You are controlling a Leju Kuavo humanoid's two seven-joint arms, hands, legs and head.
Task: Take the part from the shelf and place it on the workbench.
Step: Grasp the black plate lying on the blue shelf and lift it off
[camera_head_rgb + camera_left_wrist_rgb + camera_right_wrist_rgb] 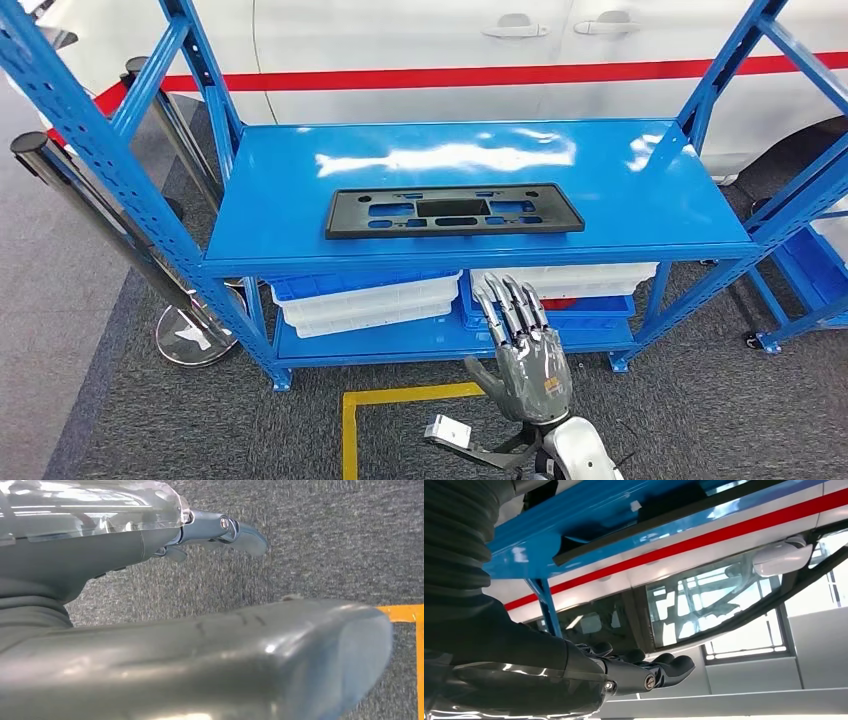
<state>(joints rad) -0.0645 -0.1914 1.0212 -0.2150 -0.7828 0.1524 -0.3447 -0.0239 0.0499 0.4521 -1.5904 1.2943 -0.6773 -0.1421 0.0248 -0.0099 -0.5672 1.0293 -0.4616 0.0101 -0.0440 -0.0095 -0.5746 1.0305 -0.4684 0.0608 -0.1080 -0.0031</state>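
Head view: black part (pixel 455 211) lies flat on blue shelf (pixel 640 190), top level, near middle, long side across. Right hand (pixel 525 350) raised in front of shelf's front edge, below part, apart from it; fingers straight and spread, holding nothing. White and blue bins (pixel 365 300) on lower level. White car (pixel 420 50) with red stripe behind shelf. Yellow tape (pixel 400 400) on grey carpet. Left wrist view: left hand (pixel 220 530) over carpet, fingers loosely extended, nothing in them.
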